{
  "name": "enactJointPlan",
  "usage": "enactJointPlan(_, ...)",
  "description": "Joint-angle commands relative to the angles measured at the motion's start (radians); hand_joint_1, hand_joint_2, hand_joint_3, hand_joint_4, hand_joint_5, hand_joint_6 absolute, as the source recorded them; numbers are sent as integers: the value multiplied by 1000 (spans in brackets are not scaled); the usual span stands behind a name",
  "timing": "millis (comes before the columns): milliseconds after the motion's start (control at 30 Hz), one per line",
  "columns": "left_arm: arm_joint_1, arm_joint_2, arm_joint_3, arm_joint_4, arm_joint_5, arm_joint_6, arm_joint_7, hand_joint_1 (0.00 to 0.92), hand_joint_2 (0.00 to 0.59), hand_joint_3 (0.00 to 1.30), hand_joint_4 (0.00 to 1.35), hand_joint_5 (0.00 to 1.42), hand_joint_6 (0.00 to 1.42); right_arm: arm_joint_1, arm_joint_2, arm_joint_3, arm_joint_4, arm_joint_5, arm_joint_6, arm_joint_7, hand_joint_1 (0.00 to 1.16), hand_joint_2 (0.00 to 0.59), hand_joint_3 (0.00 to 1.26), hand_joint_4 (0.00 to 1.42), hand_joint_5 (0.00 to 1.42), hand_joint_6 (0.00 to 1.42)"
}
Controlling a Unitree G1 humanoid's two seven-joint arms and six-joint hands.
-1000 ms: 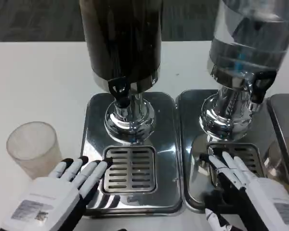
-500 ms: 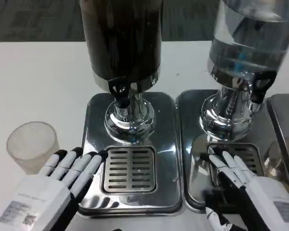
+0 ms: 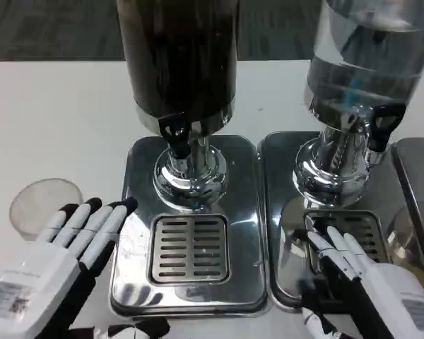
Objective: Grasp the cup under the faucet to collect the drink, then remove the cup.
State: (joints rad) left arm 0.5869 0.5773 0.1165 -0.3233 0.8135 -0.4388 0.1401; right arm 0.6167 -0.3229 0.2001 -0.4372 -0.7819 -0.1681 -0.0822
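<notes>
My left hand [image 3: 53, 247] hangs low on the left with its fingers spread and straight, holding nothing. The translucent plastic cup [image 3: 39, 205] stands on the white table [image 3: 56, 120] just behind those fingers, partly hidden by them and well to the left of the dark drink dispenser [image 3: 178, 56]. It is not under that dispenser's black faucet [image 3: 177, 134], and the slotted drip grate [image 3: 190, 248] below it is bare. My right hand [image 3: 353, 272] rests with its fingers apart over the drip tray of the clear dispenser [image 3: 367, 49], gripping nothing.

The risk I see is at the cup. It looks light and thin-walled, and my fingertips sit almost on its rim, so a forward push with flat fingers could tip it or slide it away instead of enclosing it. If I close from above, I could crush the wall.

Compared with a second ago, my left hand has risen and moved to the left, off the steel tray edge, and now covers more of the cup. My right hand has barely shifted.
</notes>
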Motion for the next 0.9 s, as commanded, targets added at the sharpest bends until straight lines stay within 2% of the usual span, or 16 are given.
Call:
enactJointPlan(33,-2,0,19,8,-9,16,-8,0,68,0,0,0,0,5,-2,-4,-2,9,-10,-6,561,572,108,0,0,112)
enactJointPlan(600,-92,13,47,147,-13,79,40,0,46,0,0,0,0,8,-1,2,6,17,-12,-7,561,572,106,0,0,113)
enactJointPlan(900,-138,19,58,188,-26,138,19,0,41,0,0,0,0,19,4,6,2,11,-9,-15,560,572,101,0,0,113)
